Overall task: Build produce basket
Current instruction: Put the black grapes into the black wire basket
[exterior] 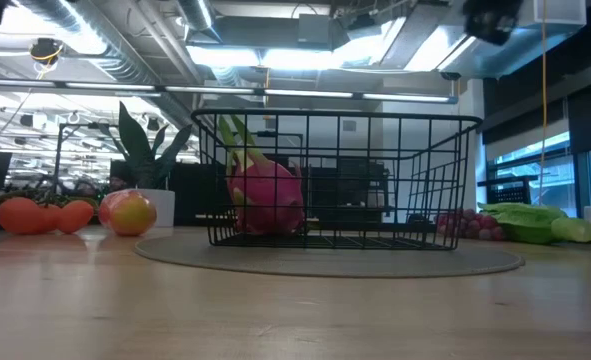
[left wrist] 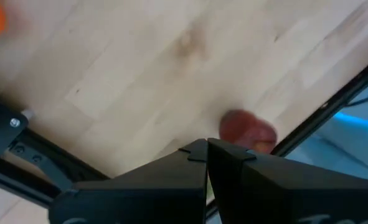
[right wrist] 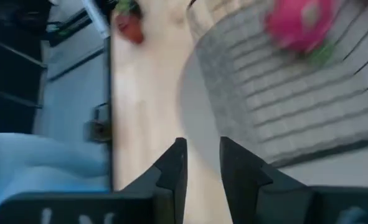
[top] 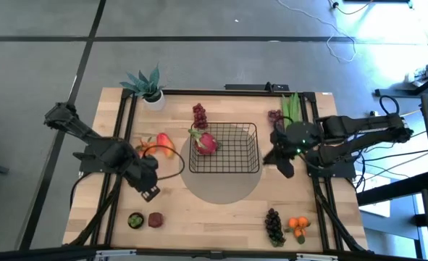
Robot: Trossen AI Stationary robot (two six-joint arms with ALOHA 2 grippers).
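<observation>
One dragon fruit (top: 206,142) in the basket (top: 251,131); left hand (top: 150,192) shut, right hand (top: 286,170) parted, both empty.

Both arms are dark, jointed and matte, built of blocky angular segments. The left tool (left wrist: 207,155) has two black, flat-faced fingers with bevelled tips; a silver screw head sits on a black bracket beside it. The right tool (right wrist: 202,163) has matching black fingers, and a small green light glows on the right arm's wrist housing, where black cables trail.

Square black wire-mesh basket (top: 225,148) open on top; pink dragon fruit (top: 206,143) fills left side, right side free. Bare wood table (top: 214,217) clear in front centre. Right gripper (top: 281,164), fingers apart, just beside basket's right wall.
</observation>
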